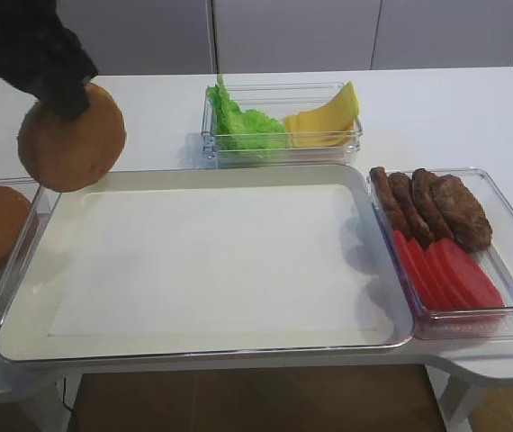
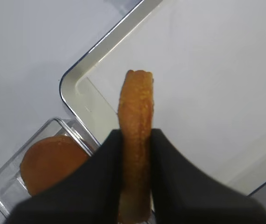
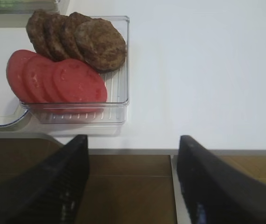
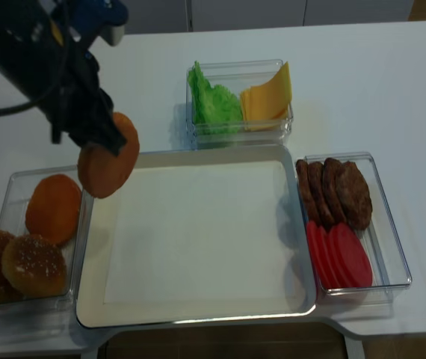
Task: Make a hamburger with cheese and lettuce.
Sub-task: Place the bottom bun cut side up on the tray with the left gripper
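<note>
The left gripper (image 4: pixel 97 142) is pinching the bun (image 1: pixel 70 137) on edge above the tray's (image 1: pixel 22 297) far-left corner; it should be laid flat, centred. The right gripper (image 3: pixel 132 182) is idling, jaws wide.

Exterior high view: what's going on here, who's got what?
The left claw is shut on a bun half, held on edge above the left corner of the big tray, which has nothing on it. The right claw is open, off the table's edge near the patties and tomato. The cheese and lettuce sit in their box.
</note>
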Robot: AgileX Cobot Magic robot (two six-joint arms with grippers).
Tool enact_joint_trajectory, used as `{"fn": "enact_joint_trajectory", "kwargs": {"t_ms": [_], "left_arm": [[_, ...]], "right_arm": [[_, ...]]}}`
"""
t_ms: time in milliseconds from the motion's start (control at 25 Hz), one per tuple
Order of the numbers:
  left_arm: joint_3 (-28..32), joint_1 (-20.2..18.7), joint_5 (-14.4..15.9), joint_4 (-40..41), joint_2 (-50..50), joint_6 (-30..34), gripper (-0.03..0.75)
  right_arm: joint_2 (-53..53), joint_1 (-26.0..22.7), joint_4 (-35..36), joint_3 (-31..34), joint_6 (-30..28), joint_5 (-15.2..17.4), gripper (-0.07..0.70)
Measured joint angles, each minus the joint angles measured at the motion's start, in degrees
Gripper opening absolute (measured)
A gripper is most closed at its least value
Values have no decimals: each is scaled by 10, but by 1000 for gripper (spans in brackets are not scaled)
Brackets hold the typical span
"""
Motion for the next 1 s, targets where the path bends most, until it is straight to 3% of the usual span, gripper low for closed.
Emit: {"fn": "enact_joint_trajectory", "kwargs": {"t_ms": [320, 520, 800, 1000], "left_arm": [[0, -98, 0, 76, 41, -155, 121], [0, -150, -2, 154, 93, -300, 121], [0, -213, -7, 198, 132, -365, 121], [0, -228, -8, 227, 158, -393, 120]], "right_arm": [[0, 0, 0, 0, 0, 0, 449], [0, 0, 0, 0, 0, 0, 449], [0, 0, 0, 0, 0, 0, 449], [0, 0, 0, 0, 0, 0, 449]]}}
